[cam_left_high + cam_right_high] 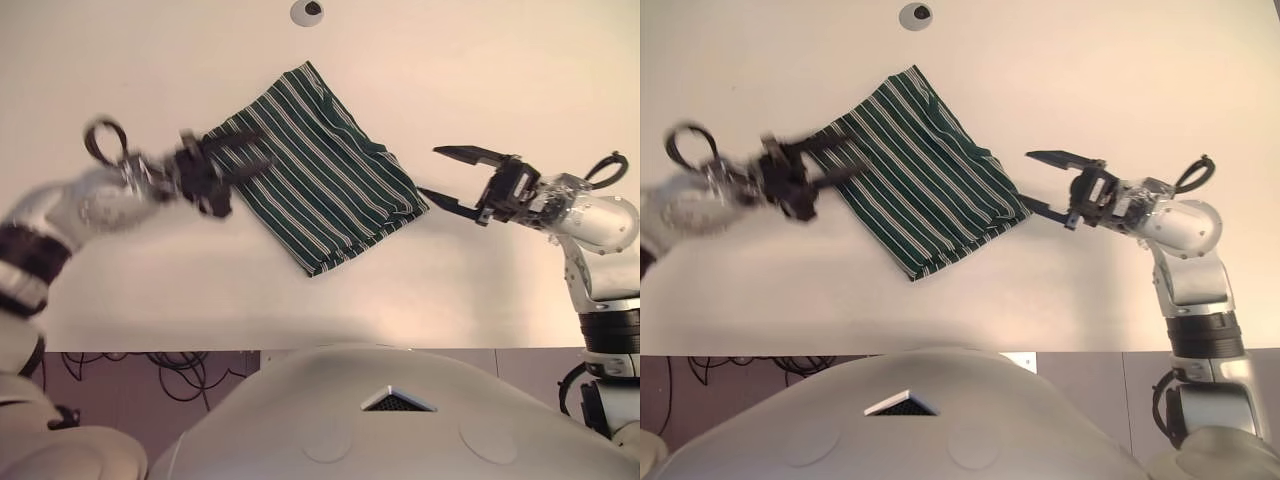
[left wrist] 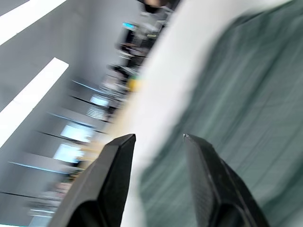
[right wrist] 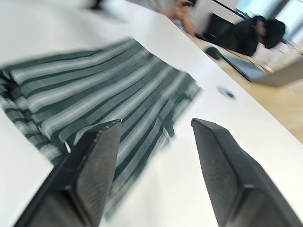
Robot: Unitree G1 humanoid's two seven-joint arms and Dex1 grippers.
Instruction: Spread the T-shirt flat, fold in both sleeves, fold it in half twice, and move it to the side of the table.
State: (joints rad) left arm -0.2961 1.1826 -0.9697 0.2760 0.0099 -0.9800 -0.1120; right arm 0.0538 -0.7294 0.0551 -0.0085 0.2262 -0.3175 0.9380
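T-shirt folded | left fingers apart at its edge | right fingers apart beside it

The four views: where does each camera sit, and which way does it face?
Left eye view: on the head, looking forward and down at the white table and the folded green-and-white striped T-shirt; both arms, left gripper, right gripper.
Right eye view: same head, same scene.
Left wrist view: on the left wrist, looking along its fingers at the T-shirt's edge.
Right wrist view: on the right wrist, looking between its fingers across the T-shirt.
Shared: the T-shirt, in all four.
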